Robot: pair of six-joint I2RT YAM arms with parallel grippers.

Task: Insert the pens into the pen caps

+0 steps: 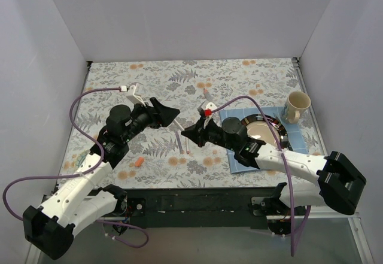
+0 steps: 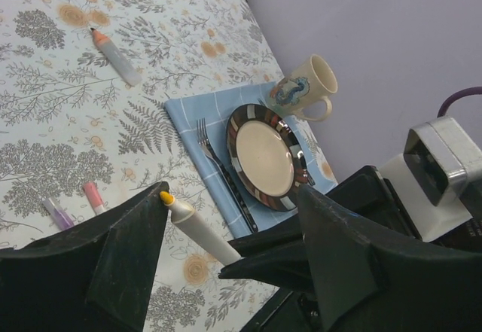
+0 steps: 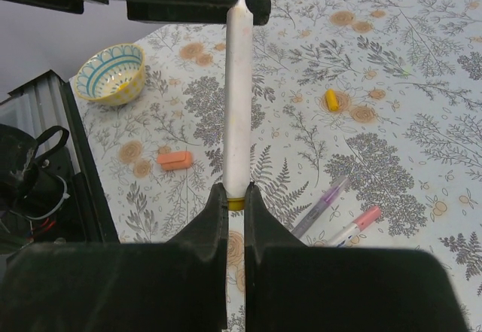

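My right gripper (image 3: 236,193) is shut on the yellow end of a whitish pen (image 3: 239,91) and holds it in the air. The pen points at my left gripper (image 2: 232,196), which is open. In the left wrist view the pen (image 2: 199,230) has its yellow tip close to one left finger (image 2: 113,257) without being gripped. A purple pen (image 3: 320,202) and a pink-ended pen (image 3: 354,225) lie side by side on the table below. An orange-tipped pen (image 2: 117,57) lies farther back. An orange cap (image 3: 175,159) and a yellow cap (image 3: 330,99) lie loose on the table.
On the right, a blue napkin (image 2: 196,114) holds a striped plate (image 2: 235,132) and a dark fork (image 2: 222,170). A mug (image 1: 296,106) stands behind it. A patterned bowl (image 3: 113,72) sits near the left arm. Grey walls enclose the floral table (image 1: 239,78).
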